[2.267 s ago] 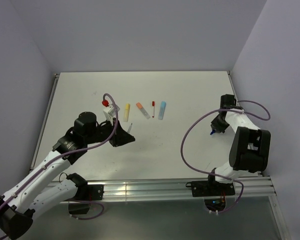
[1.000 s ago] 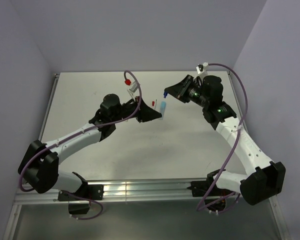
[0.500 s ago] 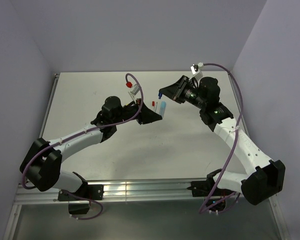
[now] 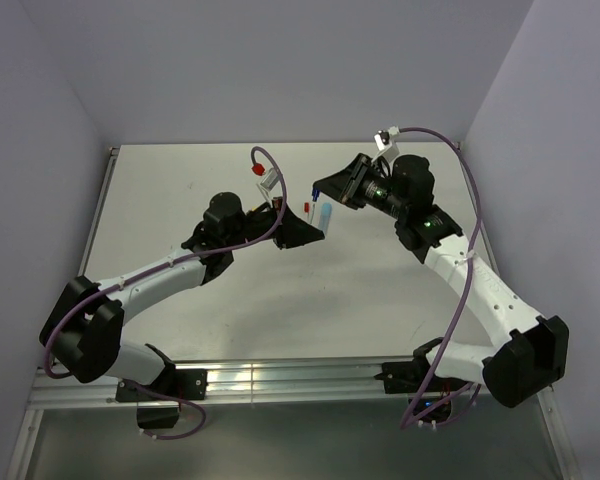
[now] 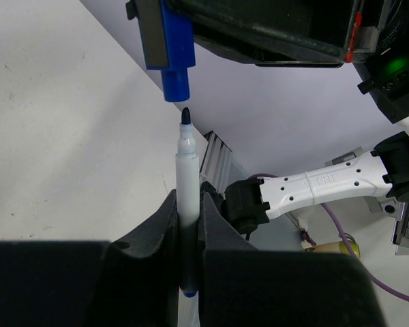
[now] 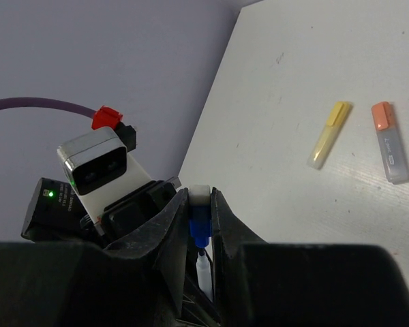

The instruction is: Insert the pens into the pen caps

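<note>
Left gripper (image 5: 189, 221) clenched on the dark blue pen (image 5: 187, 163), tip up. Right gripper (image 6: 200, 208) pinches the dark blue cap (image 5: 172, 65), mouth just beside the tip, above the table (image 4: 380, 290).

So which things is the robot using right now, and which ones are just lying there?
In use now:
blue-tipped pen, pinched in the left fingers
dark blue cap, held in the right fingers, just off the pen's tip

Just lying about:
yellow marker, cap on
orange-capped marker
light blue marker
</note>
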Controlling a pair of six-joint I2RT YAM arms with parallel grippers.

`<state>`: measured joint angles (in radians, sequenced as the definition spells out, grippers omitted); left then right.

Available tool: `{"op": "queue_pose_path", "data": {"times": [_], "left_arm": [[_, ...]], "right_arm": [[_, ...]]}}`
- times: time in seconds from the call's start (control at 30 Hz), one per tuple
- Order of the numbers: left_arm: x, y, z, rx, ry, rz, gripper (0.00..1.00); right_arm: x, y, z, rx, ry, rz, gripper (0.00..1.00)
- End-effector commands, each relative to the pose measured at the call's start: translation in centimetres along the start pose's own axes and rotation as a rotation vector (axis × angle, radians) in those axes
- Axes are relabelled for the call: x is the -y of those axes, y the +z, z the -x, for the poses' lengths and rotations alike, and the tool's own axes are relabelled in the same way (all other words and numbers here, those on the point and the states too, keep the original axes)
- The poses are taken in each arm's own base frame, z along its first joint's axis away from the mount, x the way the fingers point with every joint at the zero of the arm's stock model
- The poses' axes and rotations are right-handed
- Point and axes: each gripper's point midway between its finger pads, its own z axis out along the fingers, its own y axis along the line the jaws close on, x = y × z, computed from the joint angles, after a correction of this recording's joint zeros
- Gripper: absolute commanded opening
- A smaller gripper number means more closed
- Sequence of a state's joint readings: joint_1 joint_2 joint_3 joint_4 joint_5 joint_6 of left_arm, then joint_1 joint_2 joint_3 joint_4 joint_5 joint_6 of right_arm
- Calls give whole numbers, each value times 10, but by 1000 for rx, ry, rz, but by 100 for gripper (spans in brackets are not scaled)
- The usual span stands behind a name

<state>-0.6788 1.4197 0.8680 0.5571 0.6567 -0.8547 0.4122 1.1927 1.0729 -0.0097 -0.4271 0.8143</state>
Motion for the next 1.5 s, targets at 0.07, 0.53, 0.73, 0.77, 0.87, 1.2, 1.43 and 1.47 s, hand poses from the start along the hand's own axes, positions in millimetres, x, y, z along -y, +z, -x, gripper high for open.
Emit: {"op": "queue_pose_path", "data": {"times": [0.07, 0.53, 0.73, 0.77, 0.87, 1.2, 1.43, 1.47], "left_arm": [[15, 1, 11, 31, 64, -47, 0], [12, -2, 14, 45, 66, -33, 0], [11, -3, 16, 51, 67, -28, 0], [10, -3, 15, 51, 66, -26, 0], [10, -3, 15, 51, 63, -26, 0], [9, -2, 13, 44, 52, -31, 0], [6, -1, 10, 35, 38, -32, 0], [7, -1, 10, 36, 37, -33, 0]], "right_arm": [[-11, 1, 5, 16, -36, 27, 0], [-16, -3, 5, 25, -50, 36, 0], [-18, -5, 6, 32, -58, 41, 0], [-15, -5, 3, 23, -51, 27, 0], [-15, -5, 2, 18, -51, 29, 0], [-15, -5, 7, 39, -54, 24, 0], [-16, -7, 10, 52, -57, 20, 0], [-17, -7, 11, 54, -56, 20, 0]]}}
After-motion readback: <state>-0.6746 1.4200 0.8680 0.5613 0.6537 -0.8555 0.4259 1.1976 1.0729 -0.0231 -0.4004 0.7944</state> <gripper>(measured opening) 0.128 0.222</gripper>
